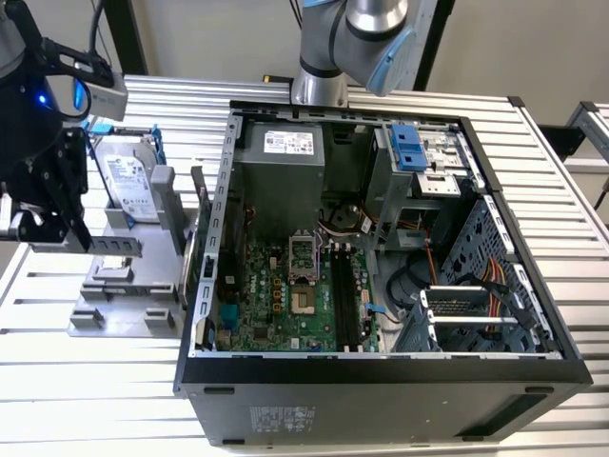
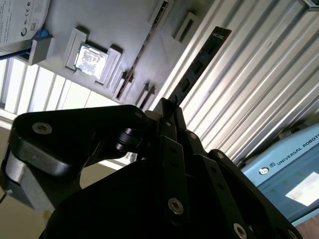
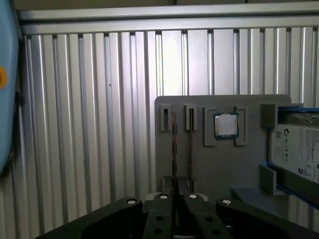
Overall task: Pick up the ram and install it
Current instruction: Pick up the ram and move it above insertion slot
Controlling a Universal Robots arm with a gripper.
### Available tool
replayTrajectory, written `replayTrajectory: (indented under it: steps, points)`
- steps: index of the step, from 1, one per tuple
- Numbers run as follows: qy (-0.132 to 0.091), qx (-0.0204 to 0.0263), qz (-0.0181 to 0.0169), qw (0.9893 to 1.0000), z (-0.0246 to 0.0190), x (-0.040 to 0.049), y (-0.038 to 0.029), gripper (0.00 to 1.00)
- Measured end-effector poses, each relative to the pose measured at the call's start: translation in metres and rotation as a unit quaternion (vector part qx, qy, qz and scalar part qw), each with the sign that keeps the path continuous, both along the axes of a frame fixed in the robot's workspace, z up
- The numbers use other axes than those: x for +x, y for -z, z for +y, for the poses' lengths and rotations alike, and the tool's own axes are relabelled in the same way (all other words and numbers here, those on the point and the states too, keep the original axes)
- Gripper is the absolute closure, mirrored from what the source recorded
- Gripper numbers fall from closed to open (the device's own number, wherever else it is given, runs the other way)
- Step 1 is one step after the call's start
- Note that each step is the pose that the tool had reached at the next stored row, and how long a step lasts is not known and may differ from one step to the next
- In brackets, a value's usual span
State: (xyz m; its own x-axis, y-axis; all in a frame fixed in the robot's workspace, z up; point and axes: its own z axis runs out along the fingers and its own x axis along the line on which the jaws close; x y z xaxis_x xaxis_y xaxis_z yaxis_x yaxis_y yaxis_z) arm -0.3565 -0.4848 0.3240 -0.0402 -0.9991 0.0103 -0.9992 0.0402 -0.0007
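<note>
Black gripper (image 2: pixel 167 107) pinching ram (image 2: pixel 197 64) by one end, stick held clear of grey holder (image 3: pixel 219 169), processor (image 3: pixel 226 125) and hard drive (image 3: pixel 299 149) seated in holder, open case (image 1: pixel 381 367) just beside holder, ribbed table (image 3: pixel 99 124) showing beyond holder's other edges

1. Got an open PC case (image 1: pixel 381 381) on the slatted metal table (image 1: pixel 95 409), with the motherboard (image 1: pixel 276 295) exposed.
2. Just beside it (exterior view's left), grey parts holder (image 1: pixel 114 309).
3. Propped in that: hard drive (image 1: pixel 128 186), plus processor chip (image 3: pixel 226 125).

Robotics lab or workshop, ribbed metal desk (image 1: pixel 563 249), opened computer case (image 1: pixel 381 405), grey parts holder (image 1: pixel 114 307), robot arm (image 1: pixel 328 57) mounted behind
</note>
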Motion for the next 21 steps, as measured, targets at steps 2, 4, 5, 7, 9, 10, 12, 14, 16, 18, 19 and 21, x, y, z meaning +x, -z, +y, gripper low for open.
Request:
replayTrajectory:
  steps: [2, 4, 5, 7, 9, 10, 12, 14, 16, 18, 19, 21]
  points:
    - [0.0, 0.0, 0.0, 1.0, 0.0, 0.0, -0.0017, 1.0]
    - [0.0, 0.0, 0.0, 1.0, 0.0, 0.0, -0.0031, 1.0]
    - [0.0, 0.0, -0.0001, 1.0, 0.0, 0.0, -0.0038, 1.0]
    - [0.0, 0.0, 0.0, 1.0, 0.0, 0.0, -0.0053, 1.0]
    - [0.0, 0.0, -0.0001, 1.0, 0.0, 0.0, -0.0066, 1.0]
    - [0.0, 0.0, 0.0, 1.0, 0.0, 0.0, -0.0073, 1.0]
    - [0.0, 0.0, 0.0, 1.0, 0.0, 0.0, -0.0085, 1.0]
    - [0.0, 0.0, 0.0, 1.0, 0.0, 0.0, -0.0097, 1.0]
    - [0.0, 0.0, 0.0, 1.0, 0.0, 0.0, -0.011, 1.0]
    - [0.0, 0.0, 0.0, 1.0, 0.0, 0.0, -0.0122, 1.0]
    - [0.0, 0.0, 0.0, 1.0, 0.0, 0.0, -0.0127, 1.0]
    - [0.0, 0.0001, -0.0001, 1.0, 0.0, 0.0, -0.0138, 1.0]
